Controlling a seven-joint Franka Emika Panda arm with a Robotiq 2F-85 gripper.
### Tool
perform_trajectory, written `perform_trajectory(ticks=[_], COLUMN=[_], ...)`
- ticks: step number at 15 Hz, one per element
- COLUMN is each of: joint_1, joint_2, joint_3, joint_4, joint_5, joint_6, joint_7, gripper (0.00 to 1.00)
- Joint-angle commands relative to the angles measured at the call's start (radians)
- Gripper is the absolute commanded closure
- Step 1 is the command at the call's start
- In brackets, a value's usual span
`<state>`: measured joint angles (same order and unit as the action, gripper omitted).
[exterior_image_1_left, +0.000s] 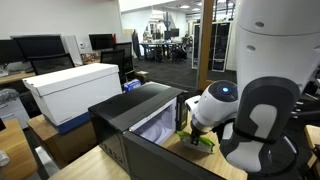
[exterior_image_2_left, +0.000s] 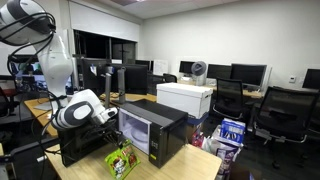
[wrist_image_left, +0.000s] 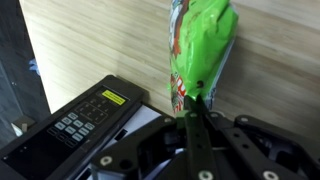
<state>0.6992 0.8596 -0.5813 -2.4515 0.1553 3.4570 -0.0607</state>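
One robot arm, one catch: the gripper (wrist_image_left: 196, 108) has its two fingers pressed together on the near end of a single green snack bag (wrist_image_left: 200, 50), the jaws closed flat on the wrapper. The bag stretches away from the fingertips over the bare wood of the bench (wrist_image_left: 100, 45), just beside the front corner of the one black microwave (wrist_image_left: 80, 125) standing there.

The wrist view shows the pinch itself, along with the microwave's keypad and its small yellow label. It cannot tell whether the bag rests on the wood or hangs just above it.

In both exterior views the grip shows beside the arm's white wrist. There the bag (exterior_image_2_left: 122, 160) shows as a green patch low on the bench (exterior_image_2_left: 190, 165) in front of the microwave (exterior_image_2_left: 150, 130), toward the bench's near edge, with the gripper (exterior_image_2_left: 110, 143) directly over it.

From the opposite angle the bag (exterior_image_1_left: 203, 142) peeks out between the microwave (exterior_image_1_left: 140, 118) and the arm. One white box (exterior_image_1_left: 75, 88) sits behind the microwave, well apart from the bag. The same box (exterior_image_2_left: 185, 97) appears with office chairs and a row of dark monitors behind it.
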Motion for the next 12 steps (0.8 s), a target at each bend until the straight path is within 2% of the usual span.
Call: perform_trajectory(ticks=[1,4,8,12], joint_1=[0.055,0.085,0.091,0.175], joint_2=[-0.07,-0.09,-0.112,-0.093], joint_3=[-0.02,-0.034,-0.058,-0.152], joint_4=[-0.022,0.005,0.035,0.081], joint_5=[0.002,-0.009,-0.006,0.014], joint_6=[0.0,-0.001,-0.001,-0.001], joint_7=[-0.083,-0.118,-0.138,-0.165], gripper=[1.0,1.0,1.0,1.0])
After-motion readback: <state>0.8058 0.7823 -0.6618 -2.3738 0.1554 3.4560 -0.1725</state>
